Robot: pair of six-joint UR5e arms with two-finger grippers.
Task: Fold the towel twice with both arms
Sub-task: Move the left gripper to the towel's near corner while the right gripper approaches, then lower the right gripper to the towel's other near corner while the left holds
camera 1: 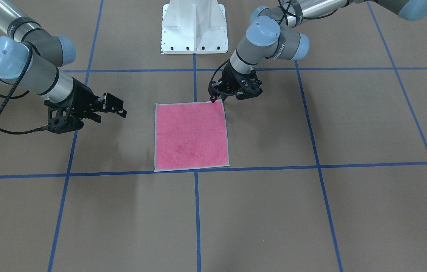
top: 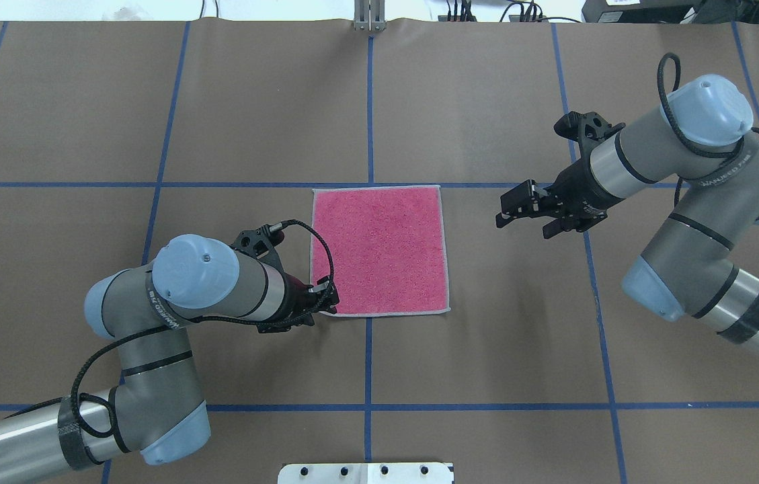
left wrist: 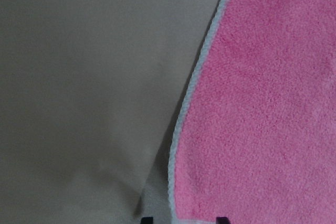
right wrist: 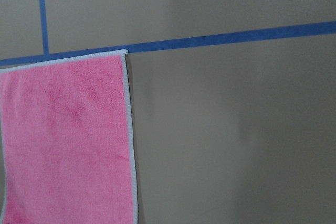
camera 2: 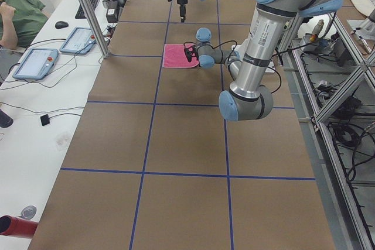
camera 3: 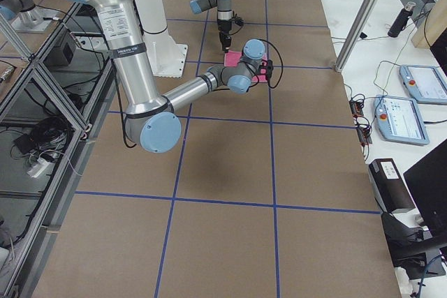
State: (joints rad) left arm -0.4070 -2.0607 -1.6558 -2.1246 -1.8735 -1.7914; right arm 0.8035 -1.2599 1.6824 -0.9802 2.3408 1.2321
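Pink towel lies flat mid-bench; my left pincer, open and empty, straddles its near left corner, while the right pincer, open, hangs well off its right edge

Pink towel lies flat, left end effector seemingly touching its corner.

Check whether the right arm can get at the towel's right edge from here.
Probably yes. The right claw hangs open beside the towel, apart from its right edge, with only bare table between them. The left claw sits at the opposite near corner.
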